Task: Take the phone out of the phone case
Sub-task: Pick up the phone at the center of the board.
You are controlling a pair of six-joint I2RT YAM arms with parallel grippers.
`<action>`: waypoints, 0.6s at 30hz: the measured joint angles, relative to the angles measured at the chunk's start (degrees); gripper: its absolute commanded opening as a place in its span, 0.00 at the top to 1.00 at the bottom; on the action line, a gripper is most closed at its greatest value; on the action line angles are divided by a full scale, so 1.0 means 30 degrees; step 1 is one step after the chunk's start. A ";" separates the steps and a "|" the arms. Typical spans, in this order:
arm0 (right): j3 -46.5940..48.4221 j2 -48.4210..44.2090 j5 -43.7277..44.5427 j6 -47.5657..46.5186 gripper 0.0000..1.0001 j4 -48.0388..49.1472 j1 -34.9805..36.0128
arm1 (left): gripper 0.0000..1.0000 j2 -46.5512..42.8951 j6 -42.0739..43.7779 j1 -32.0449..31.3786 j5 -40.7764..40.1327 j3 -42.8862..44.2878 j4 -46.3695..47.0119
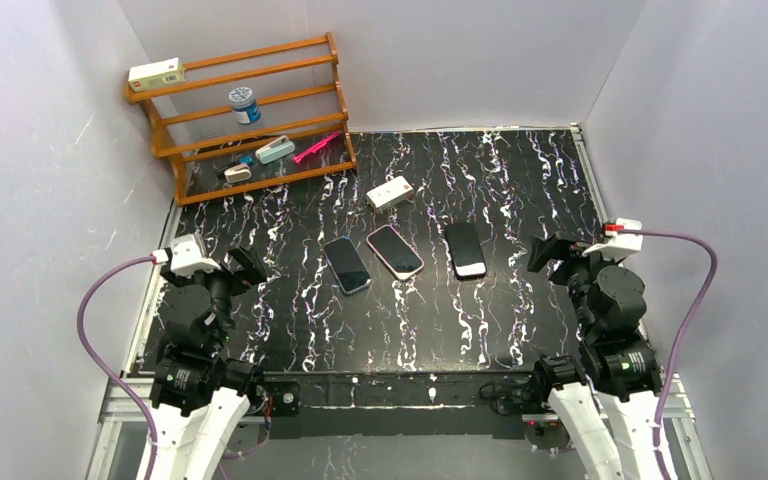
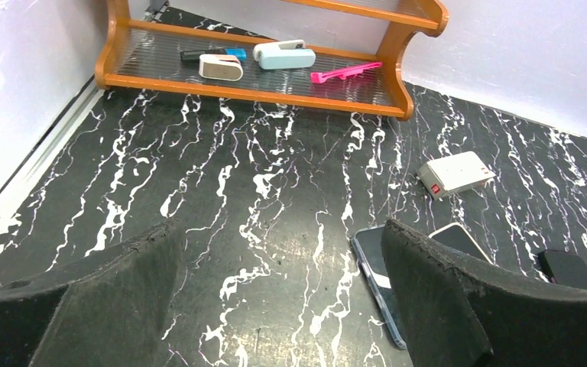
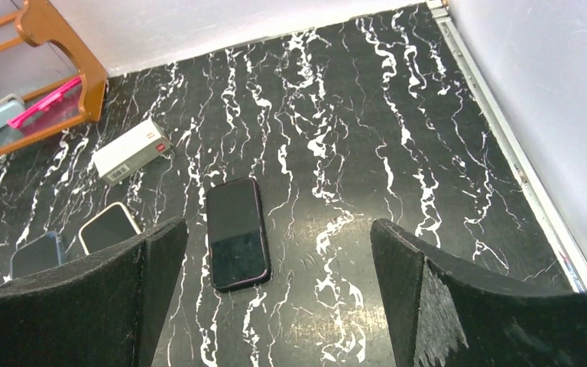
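Three phones lie face up in a row mid-table. The left phone [image 1: 345,264] sits in a clear bluish case; it shows in the left wrist view [image 2: 374,264], partly behind my right finger [image 2: 458,298]. The middle phone [image 1: 394,251] has a pale pink rim. The right phone [image 1: 465,249] is black with a dark purplish edge [image 3: 235,233]. My left gripper [image 1: 245,265] is open and empty, left of the phones [image 2: 275,306]. My right gripper [image 1: 545,252] is open and empty, right of the black phone [image 3: 275,306].
A small white box [image 1: 390,191] lies behind the phones. A wooden shelf rack [image 1: 245,110] stands at the back left with a jar [image 1: 244,104], a white box [image 1: 155,72], a pink tool [image 2: 349,73] and small devices. Grey walls enclose the table.
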 measured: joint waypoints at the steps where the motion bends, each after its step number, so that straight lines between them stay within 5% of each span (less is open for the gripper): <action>1: 0.0080 0.0240 -0.0058 0.0000 0.01 -0.0007 0.0000 | 0.02 -0.0007 -0.0007 -0.0015 0.0073 0.0000 0.0000; 18: 0.4794 1.3493 -0.4371 0.3650 0.01 -0.3832 0.0000 | 0.02 0.0051 0.0109 -0.0583 0.2353 0.0000 0.0015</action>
